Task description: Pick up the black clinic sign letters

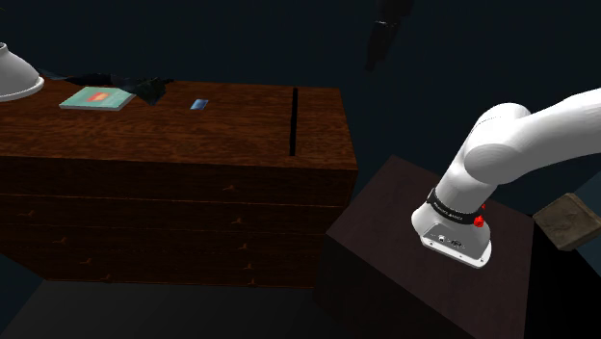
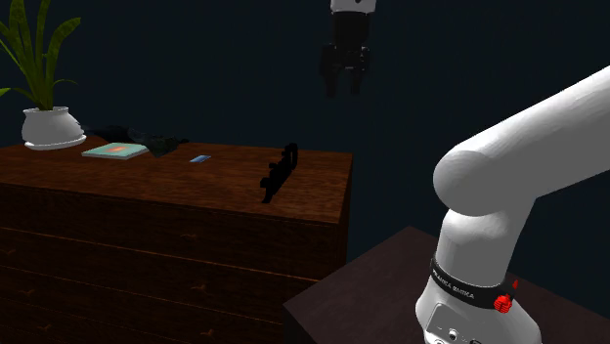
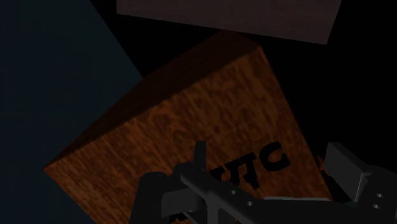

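Observation:
The black clinic sign letters (image 2: pixel 279 174) stand upright in a row on the wooden dresser top (image 2: pixel 176 181), near its right end. In the shoulder view the sign letters (image 1: pixel 293 120) appear edge-on as a thin black line. In the wrist view the letters (image 3: pixel 257 167) lie below, between the fingers, partly hidden by the hand. My black gripper (image 2: pixel 344 76) hangs high above the dresser's right end, well clear of the letters, pointing down. In the shoulder view the gripper (image 1: pixel 383 43) is a dark shape against the wall. The gripper (image 3: pixel 273 167) is open and holds nothing.
On the dresser's left part lie a green book (image 1: pixel 96 98), a small blue card (image 1: pixel 199 104) and a black crumpled thing (image 1: pixel 149 89). A white plant pot (image 2: pixel 49 129) stands at the far left. A brown box (image 1: pixel 568 220) lies beyond the stand (image 1: pixel 385 260).

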Available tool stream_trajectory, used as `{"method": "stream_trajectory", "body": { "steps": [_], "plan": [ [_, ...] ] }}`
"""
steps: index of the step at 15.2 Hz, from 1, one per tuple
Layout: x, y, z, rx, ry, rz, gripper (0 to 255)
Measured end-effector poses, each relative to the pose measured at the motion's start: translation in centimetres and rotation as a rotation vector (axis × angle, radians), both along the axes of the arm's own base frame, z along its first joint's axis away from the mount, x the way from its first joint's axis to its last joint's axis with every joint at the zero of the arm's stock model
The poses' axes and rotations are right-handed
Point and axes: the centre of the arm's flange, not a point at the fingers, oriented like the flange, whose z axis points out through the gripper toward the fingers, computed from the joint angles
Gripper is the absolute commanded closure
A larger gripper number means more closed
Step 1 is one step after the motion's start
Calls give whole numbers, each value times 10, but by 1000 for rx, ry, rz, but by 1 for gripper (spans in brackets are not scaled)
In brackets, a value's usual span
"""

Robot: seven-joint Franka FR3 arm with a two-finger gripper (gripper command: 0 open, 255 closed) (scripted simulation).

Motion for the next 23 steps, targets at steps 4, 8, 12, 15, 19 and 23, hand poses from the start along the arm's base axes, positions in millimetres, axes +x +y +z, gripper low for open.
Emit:
{"method": "stream_trajectory", "body": {
  "steps": [4, 8, 12, 15, 19, 23],
  "plan": [
    [25, 4, -14, -5, 4, -26, 0],
    [70, 9, -43, -15, 11, -74, 0],
    [114, 8, -67, -25, 19, -125, 0],
    [149, 10, -90, -32, 23, -162, 0],
    [194, 7, -119, -42, 30, -212, 0],
    [237, 0, -144, -51, 36, -263, 0]
  ]
}}
